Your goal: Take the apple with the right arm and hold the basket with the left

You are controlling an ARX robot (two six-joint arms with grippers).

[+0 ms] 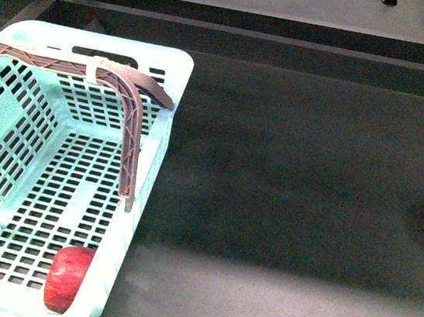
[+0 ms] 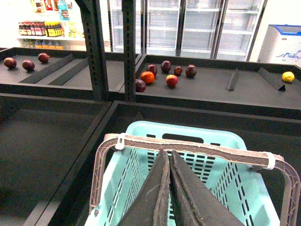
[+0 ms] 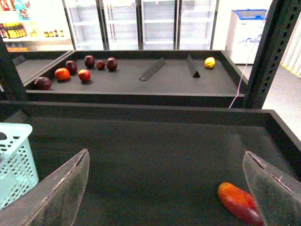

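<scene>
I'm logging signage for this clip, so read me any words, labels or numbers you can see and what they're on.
No text can be read.
Chest freezer: blue markings, too blurred to read.
Bottles on store shelves: labels too small to read.
Basket, apple: no lettering visible.

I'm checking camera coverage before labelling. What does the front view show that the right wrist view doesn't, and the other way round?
Only the front view shows the basket's inside, with a red apple in its near corner, and the grey basket handle.

Only the right wrist view shows the open right end effector, a red-orange fruit by one finger, the yellow fruit on the far shelf and the glass-door fridges.

Both show the light-blue basket and the dark shelf surface.
</scene>
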